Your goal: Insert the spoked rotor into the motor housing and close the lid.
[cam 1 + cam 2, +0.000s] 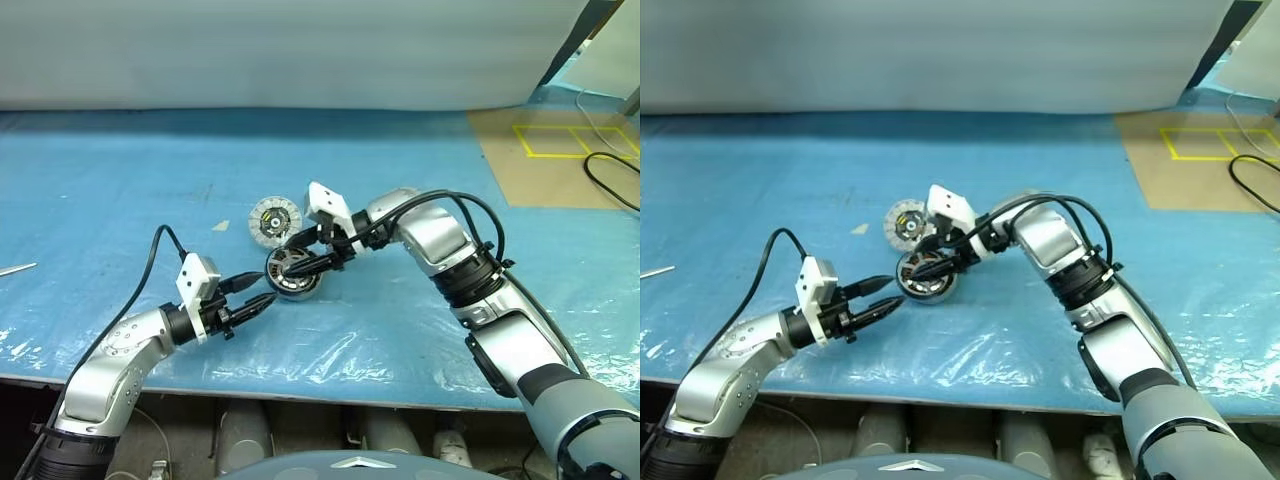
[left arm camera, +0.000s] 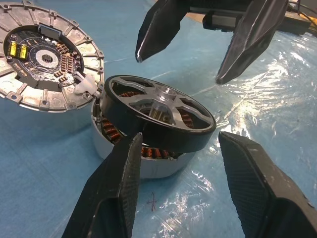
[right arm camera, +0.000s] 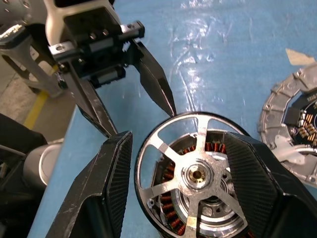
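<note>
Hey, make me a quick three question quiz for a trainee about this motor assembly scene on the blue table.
1. True or false: the spoked rotor sits fully seated and level in the motor housing.
2. Which way up does the lid lie? A) circuit face up B) plain face up
3. Fill in: both the left hand and the right hand have ____ fingers, gripping nothing.

Key:
1. False; it lies tilted, one edge riding above the housing rim.
2. A, beside the housing on the table.
3. Open.
</note>
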